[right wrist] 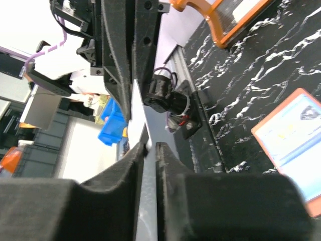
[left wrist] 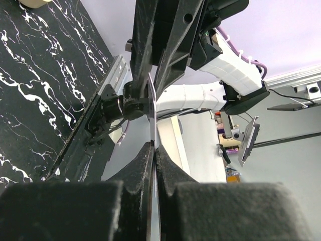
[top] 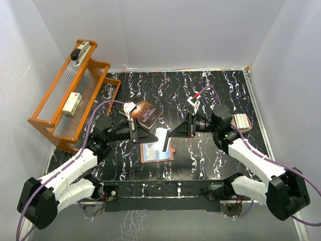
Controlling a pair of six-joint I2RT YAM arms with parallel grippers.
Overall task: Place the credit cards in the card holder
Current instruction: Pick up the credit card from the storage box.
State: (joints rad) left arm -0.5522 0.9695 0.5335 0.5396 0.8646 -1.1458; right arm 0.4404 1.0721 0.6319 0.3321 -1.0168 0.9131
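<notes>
Credit card (top: 161, 138), pale and held on edge, is clamped at one end by the closed jaws of the left gripper (top: 153, 136), with the right gripper's jaws slightly open around the other end, well above the open card holder (top: 170, 153) on the table (top: 210, 150).

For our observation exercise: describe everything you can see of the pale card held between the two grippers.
The pale card is a thin, flat, plastic-looking rectangle, whitish, with no print I can read. It seems to be held clear of the black marbled table, pinched at one end by the left gripper, with the right gripper slightly open around the other end. Each wrist camera sees it edge-on as a thin sliver. From above it overlaps an orange-bordered card lying flat below.
</notes>
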